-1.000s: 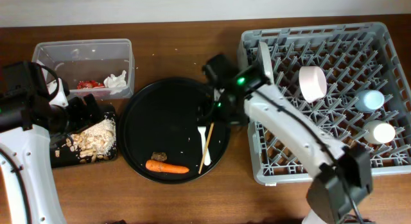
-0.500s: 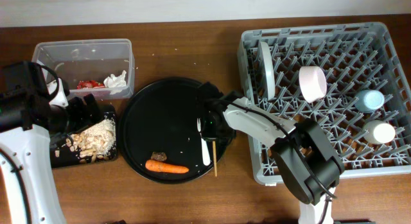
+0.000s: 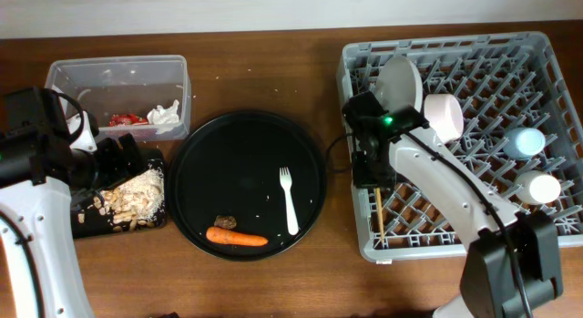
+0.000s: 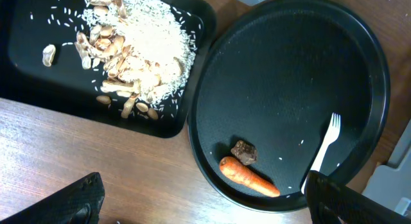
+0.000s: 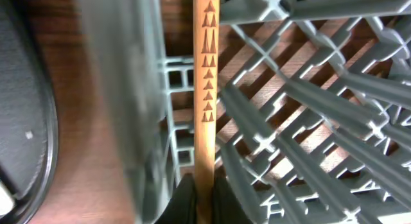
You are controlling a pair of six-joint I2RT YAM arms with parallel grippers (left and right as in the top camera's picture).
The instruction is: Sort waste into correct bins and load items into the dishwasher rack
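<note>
**Round black tray (image 3: 239,154) on a wooden surface (image 3: 273,76)**

The large tray lies flat, a little left of the middle of the dark brown, wood-grained surface. It has a low raised rim. A pale wall (image 3: 273,8) runs along the far edge of the surface.

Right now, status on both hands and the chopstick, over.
Right hand shut on chopstick, at rack's left edge. Left hand open, empty, near scraps. Fork, carrot on round tray. Nothing blocking seen.
</note>
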